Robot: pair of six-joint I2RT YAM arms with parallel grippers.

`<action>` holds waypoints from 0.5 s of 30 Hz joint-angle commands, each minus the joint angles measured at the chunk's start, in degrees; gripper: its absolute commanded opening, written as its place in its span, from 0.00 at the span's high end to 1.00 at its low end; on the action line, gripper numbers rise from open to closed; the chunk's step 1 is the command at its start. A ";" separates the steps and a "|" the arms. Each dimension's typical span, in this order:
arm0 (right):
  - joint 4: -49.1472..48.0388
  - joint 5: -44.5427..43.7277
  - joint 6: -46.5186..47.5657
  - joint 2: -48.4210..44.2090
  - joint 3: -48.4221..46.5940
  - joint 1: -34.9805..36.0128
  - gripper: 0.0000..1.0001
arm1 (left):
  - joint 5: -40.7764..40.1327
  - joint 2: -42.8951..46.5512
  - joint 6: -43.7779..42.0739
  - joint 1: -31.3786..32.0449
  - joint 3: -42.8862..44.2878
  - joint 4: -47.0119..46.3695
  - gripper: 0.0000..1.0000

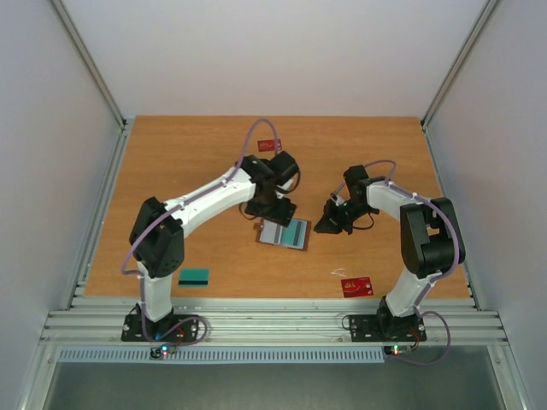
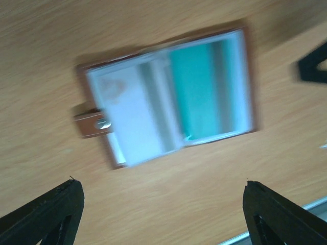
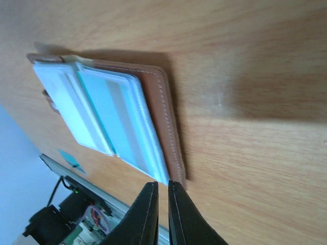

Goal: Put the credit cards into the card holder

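Note:
The brown card holder [image 1: 284,233] lies open on the table, its snap tab [image 2: 94,124] pointing away from the cards. A teal card [image 2: 196,94] sits in one half and a pale card [image 2: 127,120] in the other. My left gripper [image 2: 161,204] hovers over the holder's far edge, open wide and empty. Just right of the holder is my right gripper [image 3: 162,185], its fingers almost together with nothing between them and its tips at the leather rim [image 3: 166,109]. Loose on the table lie a teal card [image 1: 194,277] and two red cards [image 1: 270,145] [image 1: 356,286].
The loose teal card lies near the left arm's base, one red card at the front right, the other behind the left gripper. A metal rail [image 1: 273,320] runs along the near table edge. Grey walls enclose the table on three sides.

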State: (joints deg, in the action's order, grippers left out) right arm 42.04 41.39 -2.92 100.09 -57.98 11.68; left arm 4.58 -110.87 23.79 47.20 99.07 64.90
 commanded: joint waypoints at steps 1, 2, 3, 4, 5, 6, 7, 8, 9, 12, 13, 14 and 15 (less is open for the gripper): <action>2.99 -0.83 -4.01 -2.31 -2.94 -0.09 0.90 | -0.35 1.85 -13.17 -6.13 -9.20 -2.36 0.15; 3.93 -0.91 -4.34 -2.42 -3.24 -0.08 0.90 | -0.52 2.10 -14.93 -6.86 -10.64 -3.09 0.16; 5.17 -1.41 -4.38 -2.63 -3.66 -0.08 0.90 | 0.07 2.14 -16.24 -7.42 -11.78 -3.95 0.16; 6.75 -2.31 -4.24 -3.04 -4.00 -0.08 0.90 | -0.16 2.03 -18.25 -7.75 -12.73 -4.90 0.17; 7.95 -3.28 -4.21 -3.63 -4.14 -0.07 0.90 | -0.34 1.56 -19.09 -7.93 -13.44 -5.97 0.17; 9.06 -4.05 -4.27 -4.16 -4.16 -0.08 0.90 | 0.06 0.97 -20.17 -8.11 -13.86 -7.00 0.17; 9.66 -4.55 -4.50 -4.78 -4.09 -0.04 0.90 | -0.34 0.16 -21.41 -8.19 -13.99 -7.77 0.18; 10.03 -4.86 -4.66 -5.08 -3.96 -0.08 0.90 | -0.38 -0.67 -21.90 -8.30 -13.98 -8.53 0.20; 10.40 -5.09 -4.84 -5.29 -3.83 -0.08 0.90 | 0.03 -1.46 -22.57 -8.46 -13.98 -9.23 0.23; 11.64 -6.08 -5.24 -5.90 -3.71 -0.08 0.90 | -0.11 -3.28 -23.60 -8.69 -13.91 -11.26 0.26; 12.04 -6.32 -5.33 -6.14 -3.84 -0.08 0.90 | -0.64 -3.83 -24.47 -8.82 -13.67 -11.64 0.28; 12.36 -6.46 -5.34 -6.36 -3.97 -0.08 0.90 | -1.17 -4.66 -25.53 -9.00 -13.43 -11.91 0.30; 12.74 -6.56 -5.23 -6.47 -4.06 -0.08 0.89 | -1.74 -5.22 -25.72 -9.21 -13.24 -12.24 0.31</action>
State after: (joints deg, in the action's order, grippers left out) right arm 51.37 36.73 -7.05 95.26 -60.88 11.68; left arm 4.32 -113.38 2.68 38.48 85.12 56.99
